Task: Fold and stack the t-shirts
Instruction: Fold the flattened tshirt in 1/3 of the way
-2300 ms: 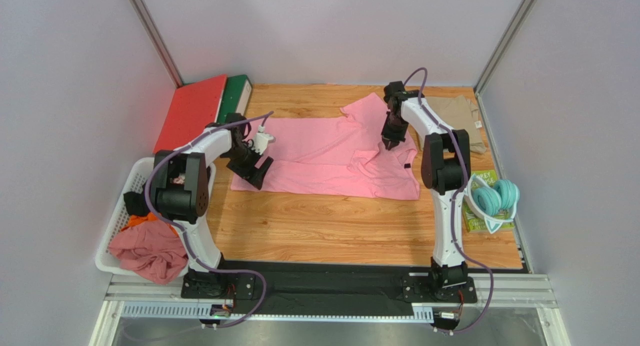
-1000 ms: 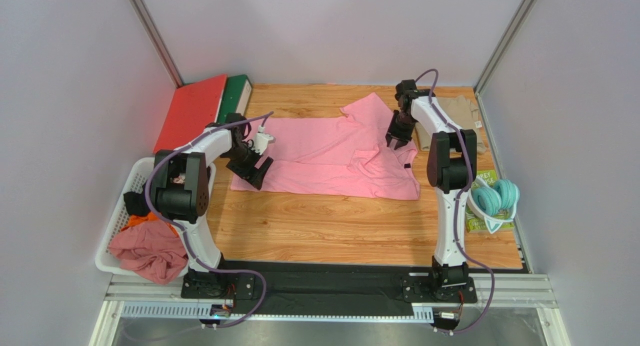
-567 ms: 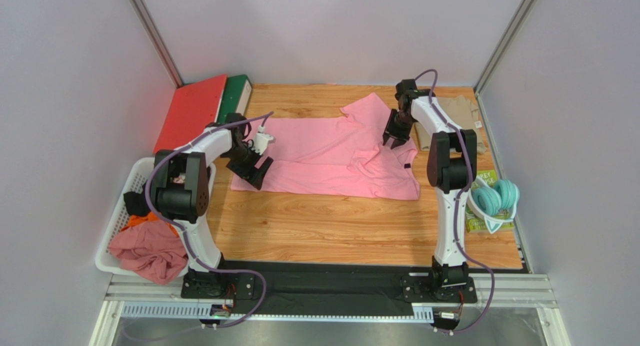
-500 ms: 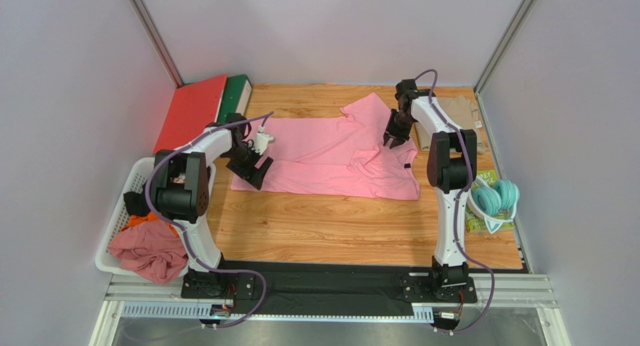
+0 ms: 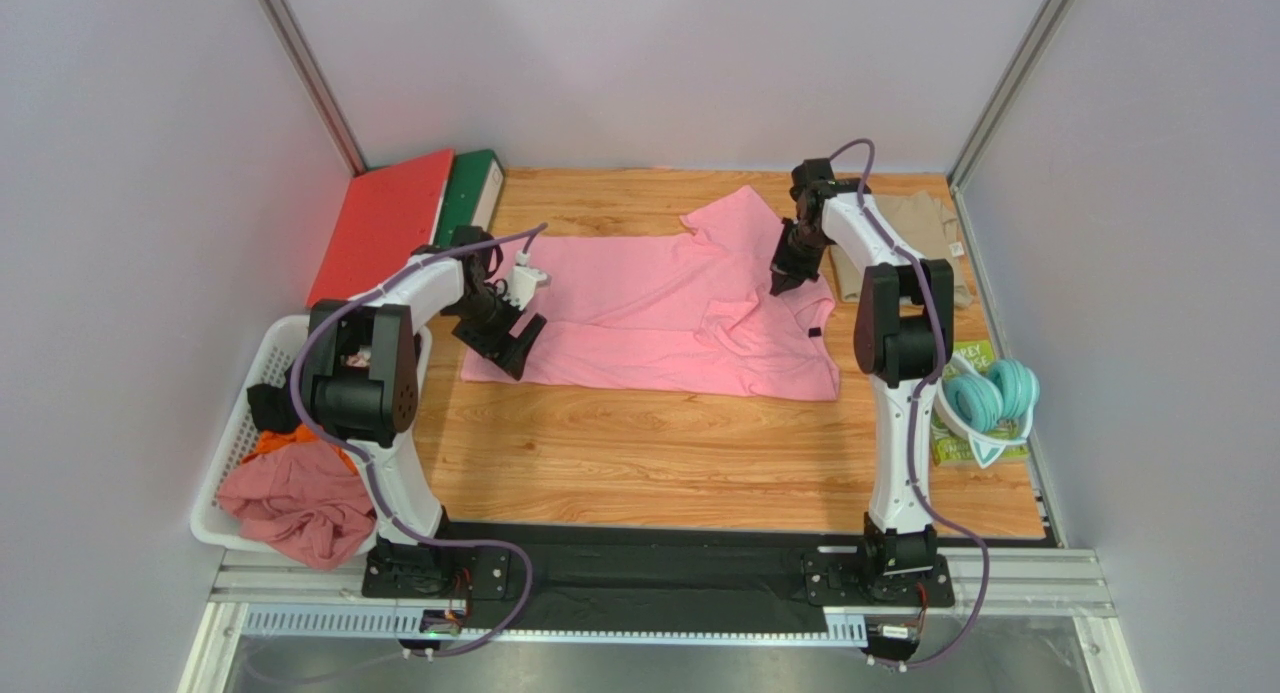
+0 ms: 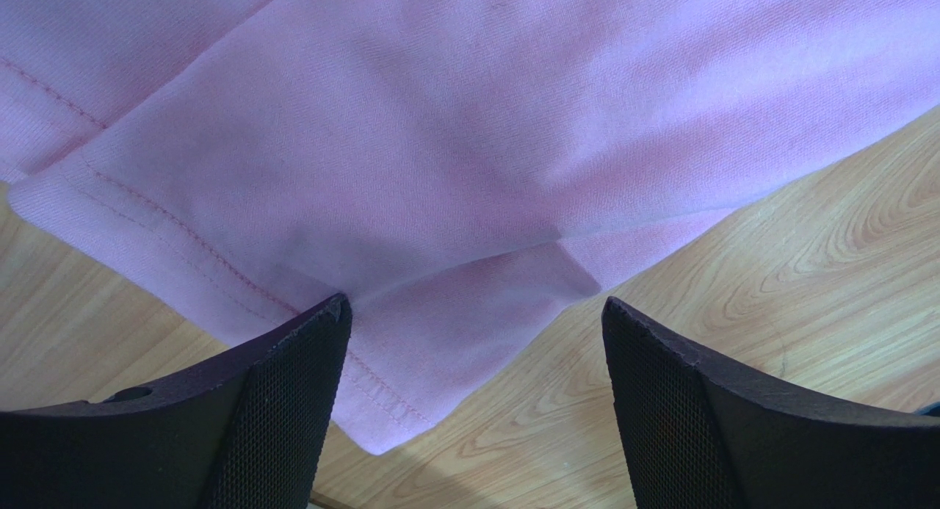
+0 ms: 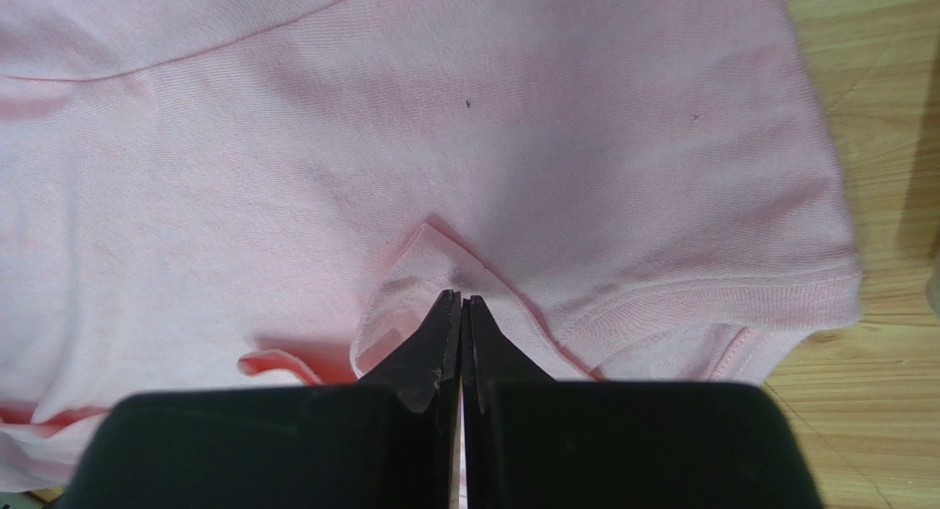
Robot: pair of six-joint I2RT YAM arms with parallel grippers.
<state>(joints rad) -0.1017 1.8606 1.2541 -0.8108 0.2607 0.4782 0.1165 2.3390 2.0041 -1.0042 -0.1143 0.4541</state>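
- Two t-shirts are on the wooden bench (image 5: pixel 676 453). The pink t-shirt (image 5: pixel 646 311) is spread flat across the middle, and the khaki t-shirt (image 5: pixel 902 228) lies folded in the far right corner.
- The pink t-shirt's long axis runs side to side across the bench. Its hem points to the left and its neck end to the right. One sleeve sticks out toward the far wall and the other lies at the near right.
- The left pincer (image 5: pixel 504 333) is over the near left hem corner with its jaws spread wide and nothing between them. In the left wrist view one finger stands on each side of that corner, where a small flap of cloth is turned under.
- The right pincer (image 5: pixel 784 281) is down on the shirt's right part, near the far sleeve. Its jaws are pressed together, with a small raised pleat of pink cloth pinched at their tips.
- A white basket (image 5: pixel 271 345) of crumpled clothes stands off the bench's left edge, and teal headphones (image 5: pixel 992 396) lie at the right edge.
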